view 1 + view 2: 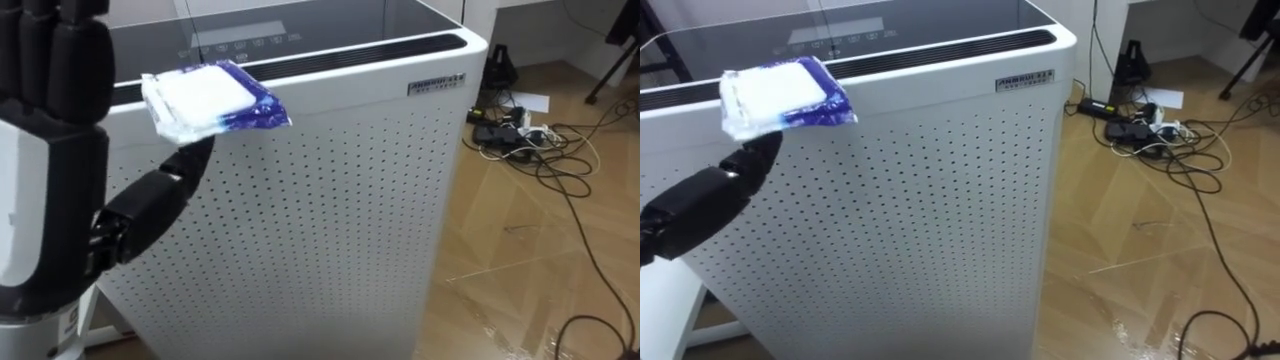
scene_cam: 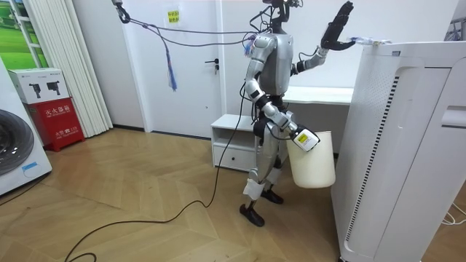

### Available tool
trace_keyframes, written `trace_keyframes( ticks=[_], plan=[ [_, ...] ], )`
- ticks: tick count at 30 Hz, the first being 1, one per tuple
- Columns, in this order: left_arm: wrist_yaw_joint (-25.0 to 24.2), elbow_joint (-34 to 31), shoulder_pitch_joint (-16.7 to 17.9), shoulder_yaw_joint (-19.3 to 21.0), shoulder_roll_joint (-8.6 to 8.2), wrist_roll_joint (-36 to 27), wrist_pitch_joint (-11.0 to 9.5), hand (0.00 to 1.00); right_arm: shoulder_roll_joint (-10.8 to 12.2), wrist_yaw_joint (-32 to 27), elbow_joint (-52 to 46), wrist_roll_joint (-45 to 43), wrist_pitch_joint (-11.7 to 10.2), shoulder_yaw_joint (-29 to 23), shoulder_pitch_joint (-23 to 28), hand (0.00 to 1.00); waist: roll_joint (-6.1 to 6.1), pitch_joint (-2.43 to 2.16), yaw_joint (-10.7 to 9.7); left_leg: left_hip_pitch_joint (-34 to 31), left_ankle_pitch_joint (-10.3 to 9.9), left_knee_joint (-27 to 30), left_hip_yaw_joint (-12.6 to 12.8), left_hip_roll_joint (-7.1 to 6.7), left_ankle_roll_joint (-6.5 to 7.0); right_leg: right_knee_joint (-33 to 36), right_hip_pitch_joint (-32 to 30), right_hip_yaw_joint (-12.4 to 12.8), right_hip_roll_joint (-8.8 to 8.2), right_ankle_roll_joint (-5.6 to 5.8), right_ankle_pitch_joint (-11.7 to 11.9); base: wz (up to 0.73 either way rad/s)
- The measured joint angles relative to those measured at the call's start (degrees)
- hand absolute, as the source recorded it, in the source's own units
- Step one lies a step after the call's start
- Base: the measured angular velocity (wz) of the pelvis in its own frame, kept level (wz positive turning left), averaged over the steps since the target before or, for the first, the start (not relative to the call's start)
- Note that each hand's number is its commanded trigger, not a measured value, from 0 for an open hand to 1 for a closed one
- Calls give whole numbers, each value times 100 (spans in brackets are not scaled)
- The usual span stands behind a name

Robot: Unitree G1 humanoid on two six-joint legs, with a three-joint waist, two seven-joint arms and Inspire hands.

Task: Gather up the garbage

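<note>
A white and blue packet of tissues (image 1: 215,100) lies at the top front edge of a tall white perforated air purifier (image 1: 330,220). My left hand (image 1: 40,190) is raised just left of it, open with its fingers straight up. Its dark thumb (image 1: 700,205) reaches up to the packet's underside; whether it touches I cannot tell. In the room view I stand facing the purifier (image 2: 408,145), with my left hand (image 2: 338,30) up by the packet (image 2: 362,41). My right hand (image 2: 301,137) hangs low, shut on the rim of a white bin (image 2: 313,164).
A tangle of black cables and a power strip (image 1: 520,135) lies on the wooden floor to the purifier's right. Behind me stand a white desk (image 2: 320,94) and a low white cabinet (image 2: 229,142). A red box (image 2: 62,120) is by the far wall.
</note>
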Motion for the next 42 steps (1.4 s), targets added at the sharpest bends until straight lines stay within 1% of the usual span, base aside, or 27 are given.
trace_keyframes(
  ticks=[3,5,8,10,12,14,16,19,21,22,24,27,30,32,33,35,36,37,38,39,40,41,42],
  plan=[
    [-104,-33,-2,-3,0,-2,72,100,17,9,-23,-1,62,17,-1,100,7,-5,3,-3,0,-7,-2,-1,0,-2,0,-10,1,0,0,0],
    [-310,-34,-2,-32,4,-1,194,100,7,54,-38,-1,111,37,-3,100,10,-7,-9,-2,0,-11,-6,-4,0,-3,2,-17,0,0,0,0],
    [-504,-30,29,-199,3,-1,344,100,-13,105,-62,-1,187,38,-4,100,7,-5,-12,3,0,-14,-12,-4,0,-7,9,-18,-3,0,0,0],
    [-567,-17,113,-302,-11,-1,392,100,-24,119,-62,-2,190,32,-4,100,11,-4,-30,5,0,-15,4,-4,0,-7,3,-5,-4,0,0,0],
    [-631,28,199,-383,-9,-2,389,100,-34,123,-62,2,190,33,-1,100,17,1,-83,1,0,-17,10,-3,0,-6,-1,-4,-3,0,0,0],
    [-648,178,265,-508,-9,-3,375,100,-66,122,-62,11,190,33,-1,100,47,1,-136,3,0,-20,16,0,0,-3,-2,-1,-2,0,0,0],
    [-648,234,274,-520,-9,-5,373,100,-92,122,-63,11,190,33,-1,100,76,6,-172,2,0,-20,17,2,0,0,-7,2,1,0,0,0],
    [-641,234,278,-531,-9,-10,348,100,-160,139,-65,11,190,33,-1,100,116,-12,-235,-9,2,-43,18,0,0,13,-39,6,-1,0,0,-1],
    [-639,249,295,-610,-9,-9,323,100,-168,145,-65,8,190,23,-7,100,121,-18,-288,-7,8,-71,30,-1,1,13,-59,16,-3,0,0,-2],
    [-639,263,292,-647,-9,-9,319,100,-168,145,-65,7,190,21,-9,100,120,-18,-289,-8,9,-72,30,-2,1,11,-61,16,-4,0,0,0],
    [-659,319,291,-844,-10,-13,321,100,-151,148,-65,8,190,23,-11,100,114,-16,-283,-4,9,-76,29,-2,1,-1,-54,22,-2,1,0,0],
    [-686,378,289,-955,-11,-36,316,100,-151,158,-64,5,189,23,-27,100,104,-12,-277,1,11,-75,29,-3,3,-3,-49,27,-3,0,0,0],
    [-841,420,269,-998,-33,-387,271,100,-151,154,-64,6,189,23,-73,100,64,-2,-291,10,24,-72,29,-4,4,2,-37,19,-5,0,0,0],
    [-1048,404,238,-1148,-82,-1285,252,100,-147,181,-64,22,189,34,-115,100,12,26,-288,-5,42,-72,41,0,2,12,-48,17,-5,0,0,0],
    [-1122,402,238,-1172,-92,-1536,236,100,-138,182,-66,22,189,34,-127,100,-3,27,-289,-12,47,-73,44,0,0,12,-58,11,-5,-1,0,0],
    [-1474,392,231,-1271,-173,-2636,173,100,-110,183,-65,22,189,52,-160,100,-44,8,-290,-47,54,-70,58,3,-1,35,-103,10,-4,-1,0,-3],
    [-1547,388,212,-1314,-190,-2915,158,100,-108,183,-65,23,189,59,-177,100,-47,7,-288,-63,54,-62,60,4,-1,50,-122,9,-4,-2,1,0],
    [-1752,387,169,-1427,-236,-3514,120,100,-107,180,-65,22,189,87,-203,100,-63,3,-288,-94,67,-63,56,2,4,102,-168,-13,-12,-2,1,0],
    [-1996,401,177,-1518,-319,-4087,45,100,-97,182,-65,18,189,126,-245,100,-80,-2,-276,-99,83,-79,73,-2,6,116,-199,-13,-18,-3,2,-3],
    [-2141,421,190,-1588,-361,-4369,46,100,-99,176,-65,18,189,165,-274,100,-88,2,-272,-99,84,-77,86,0,6,117,-206,-13,-19,-5,3,-7],
    [-2506,604,202,-1783,-369,-4847,121,100,-107,165,-62,15,189,269,-344,100,-104,10,-280,-105,84,-68,93,2,6,118,-215,-8,-17,-9,6,-5],
    [-2896,819,220,-2039,-344,-5237,256,100,-67,129,-56,13,189,383,-428,100,-113,16,-294,-117,84,-60,101,7,6,121,-228,2,-12,-12,7,-6],
    [-3238,980,229,-2261,-357,-5620,404,100,-13,105,-35,13,189,452,-507,100,-135,23,-308,-166,85,-48,109,10,3,140,-290,13,-6,-19,12,-4]
  ],
)
